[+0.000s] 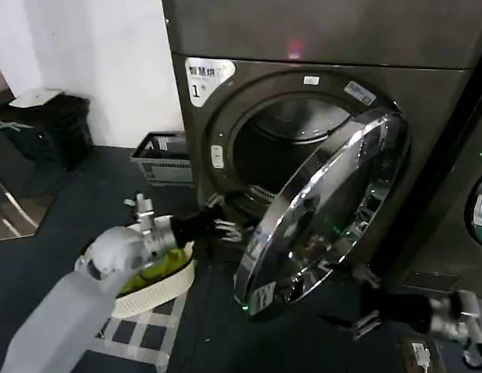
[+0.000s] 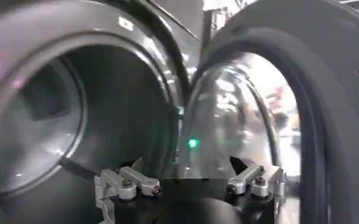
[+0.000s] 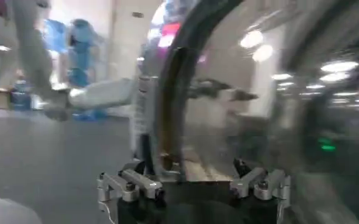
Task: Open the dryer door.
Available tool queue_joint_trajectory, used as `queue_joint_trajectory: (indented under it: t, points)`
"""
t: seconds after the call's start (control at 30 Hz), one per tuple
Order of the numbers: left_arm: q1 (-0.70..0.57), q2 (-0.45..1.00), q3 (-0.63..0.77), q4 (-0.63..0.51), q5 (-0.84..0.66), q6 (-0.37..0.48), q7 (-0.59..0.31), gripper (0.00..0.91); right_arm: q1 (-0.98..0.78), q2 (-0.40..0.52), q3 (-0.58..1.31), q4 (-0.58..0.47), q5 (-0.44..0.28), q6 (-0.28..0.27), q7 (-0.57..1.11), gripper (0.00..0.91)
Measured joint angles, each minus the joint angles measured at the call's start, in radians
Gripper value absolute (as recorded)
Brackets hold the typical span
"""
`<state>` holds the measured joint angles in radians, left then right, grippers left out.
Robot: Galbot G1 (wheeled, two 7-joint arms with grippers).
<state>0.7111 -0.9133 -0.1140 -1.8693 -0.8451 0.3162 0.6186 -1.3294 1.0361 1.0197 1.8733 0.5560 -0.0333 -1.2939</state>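
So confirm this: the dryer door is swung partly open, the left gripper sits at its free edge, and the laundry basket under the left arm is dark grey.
Wrong on the basket: the head view shows the basket under the left arm is cream-white. The rest stands: the dryer door is swung partly open, with the left gripper at its free edge.

— What can't you make out from here?
— The dryer door (image 1: 323, 214) covers the drum's right half, and my right wrist view smears its rim.
— The end effectors?
— The left end effector (image 1: 225, 228) has fingertips too dark to separate; the right end effector (image 1: 365, 320) sits in plain view beside the door.
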Motion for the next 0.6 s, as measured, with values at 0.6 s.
queue_joint_trajectory:
  t: [0.6]
  points:
    - [-0.035,-0.054,0.127,-0.044,0.027,0.016,-0.008,0.907,-0.101,0.185,0.393,0.116,0.083,-0.027,0.573,0.907]
